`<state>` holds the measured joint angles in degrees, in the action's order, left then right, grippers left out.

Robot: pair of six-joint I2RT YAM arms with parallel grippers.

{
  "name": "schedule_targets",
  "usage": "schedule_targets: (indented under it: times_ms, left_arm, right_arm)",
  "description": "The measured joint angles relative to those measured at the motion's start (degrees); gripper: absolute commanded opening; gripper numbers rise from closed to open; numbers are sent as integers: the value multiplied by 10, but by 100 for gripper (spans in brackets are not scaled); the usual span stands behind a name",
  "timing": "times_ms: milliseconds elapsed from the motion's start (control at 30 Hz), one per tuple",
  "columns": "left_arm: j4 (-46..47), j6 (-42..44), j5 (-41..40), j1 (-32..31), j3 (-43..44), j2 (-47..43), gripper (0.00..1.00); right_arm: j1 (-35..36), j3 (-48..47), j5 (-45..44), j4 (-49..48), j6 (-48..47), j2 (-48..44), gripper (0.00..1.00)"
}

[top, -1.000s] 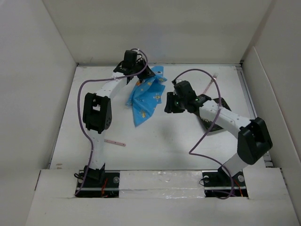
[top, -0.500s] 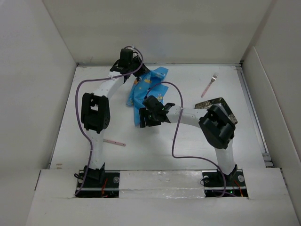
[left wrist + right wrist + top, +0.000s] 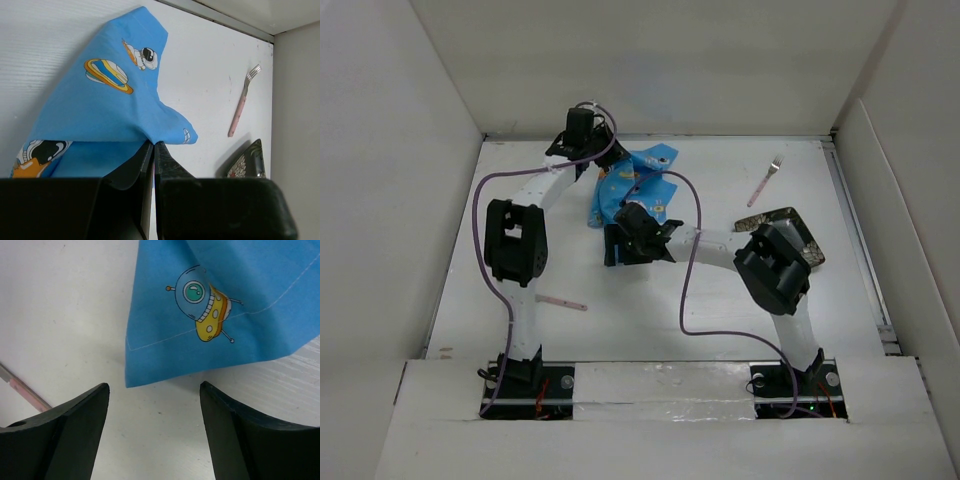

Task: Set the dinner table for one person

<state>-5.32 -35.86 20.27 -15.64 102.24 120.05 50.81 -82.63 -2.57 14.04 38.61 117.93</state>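
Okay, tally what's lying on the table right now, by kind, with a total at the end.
blue placemat: 1
dark patterned plate: 1
pink-handled utensils: 2 (a fork and a second utensil, kind unclear)
Total on the dinner table: 4

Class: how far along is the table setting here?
Done: nothing laid yet. In hand: left tool pinches the crumpled blue mat; right tool open at its corner. To do: spread mat, then place the plate, fork and pink-handled utensil, all lying apart.
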Motion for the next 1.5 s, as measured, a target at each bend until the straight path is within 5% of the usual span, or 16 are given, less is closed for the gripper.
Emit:
schedule_targets:
  times_ms: [167, 300, 567, 700, 833, 1033, 1167, 1333, 1400, 1500]
  left_arm:
    - [-1, 3, -9, 0, -16, -10, 0]
    - [-2, 12, -21, 0, -21, -21, 0]
    - [-57, 59, -98, 4, 3, -42, 0]
    - [-113, 85, -137, 13, 89, -44, 1]
    - [-154, 106, -159, 18, 236, -49, 56]
    - [-149, 119, -154, -7, 318, -122, 80]
    - [-143, 134, -144, -27, 255, -162, 62]
    - [-120, 146, -137, -26, 1, -207, 24]
    - [-122, 144, -136, -25, -129, -211, 24]
    - [-146, 143, -135, -33, -266, -211, 40]
  right_arm:
    - [6, -45, -2, 0, 4, 36, 50]
    - [6, -65, -19, 3, 16, 58, 0]
    - [1, -65, -83, 45, -32, 21, 0]
    - [-30, -75, -74, 68, -70, -105, 0]
    - [-115, -115, -23, 69, -91, -250, 0]
    - [-284, -39, 42, 47, -88, -409, 0]
    - [-344, 63, 66, 52, -88, -409, 0]
    - [-381, 144, 87, 90, -88, -334, 0]
    - [-384, 150, 93, 100, -89, -328, 0]
    - [-380, 124, 102, 100, -95, -328, 0]
